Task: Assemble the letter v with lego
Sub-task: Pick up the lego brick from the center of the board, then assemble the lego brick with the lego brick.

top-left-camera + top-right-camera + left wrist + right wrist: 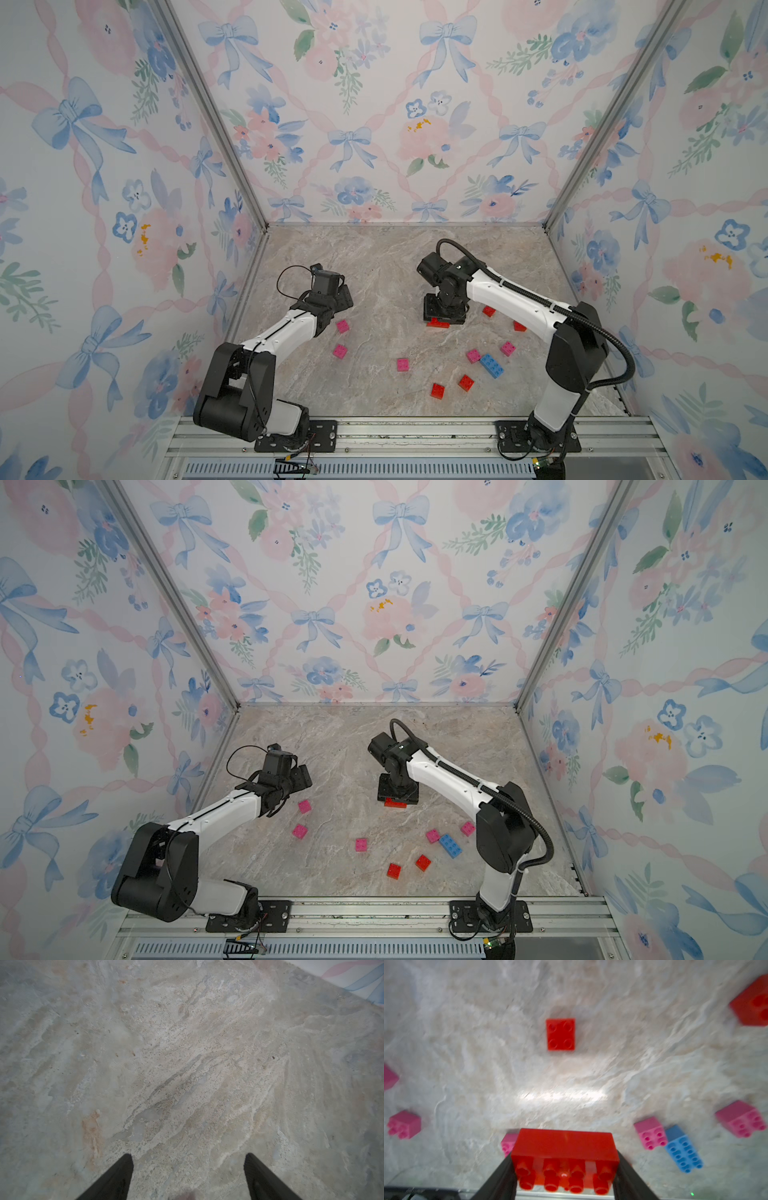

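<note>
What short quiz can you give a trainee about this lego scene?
1. True or false: the left gripper holds a brick.
2. Choose one. The right gripper is shut on: A. nothing; B. the long red brick; C. a pink brick.
3. Count: how many pink bricks lie on the table in a top view?

Key: 1. False, it is open over bare table. 2. B. 3. Five.
</note>
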Controlling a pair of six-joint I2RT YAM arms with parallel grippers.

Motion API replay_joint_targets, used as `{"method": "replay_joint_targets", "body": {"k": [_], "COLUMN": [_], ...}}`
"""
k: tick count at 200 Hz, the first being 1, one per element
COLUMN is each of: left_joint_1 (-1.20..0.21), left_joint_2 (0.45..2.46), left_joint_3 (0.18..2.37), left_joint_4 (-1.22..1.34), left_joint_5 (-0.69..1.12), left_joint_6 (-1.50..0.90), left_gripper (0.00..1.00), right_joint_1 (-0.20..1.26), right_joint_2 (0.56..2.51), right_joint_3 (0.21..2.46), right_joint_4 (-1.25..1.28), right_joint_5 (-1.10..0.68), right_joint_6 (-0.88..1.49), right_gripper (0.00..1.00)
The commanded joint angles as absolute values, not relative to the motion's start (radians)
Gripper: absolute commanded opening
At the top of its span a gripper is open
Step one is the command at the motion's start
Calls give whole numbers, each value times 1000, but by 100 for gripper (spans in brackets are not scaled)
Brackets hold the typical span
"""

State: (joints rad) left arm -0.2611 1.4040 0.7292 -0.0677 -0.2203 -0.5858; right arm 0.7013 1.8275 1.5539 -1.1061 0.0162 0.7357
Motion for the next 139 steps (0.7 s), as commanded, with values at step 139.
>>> {"method": "replay_joint_targets", "body": {"k": [139], "left_joint_1": [-273], "left_joint_2": [1347], "left_joint_3": [713], "left_joint_4": [-35], "left_joint_5": [-240], "left_joint_6": [-593], "left_gripper": [85], "right_joint_1": [611], "right_joint_2": [2182], "right_joint_3": [1832], "right_joint_4": [-1145], "right_joint_5": [-32], "right_joint_6": [561], "right_gripper": [22]}}
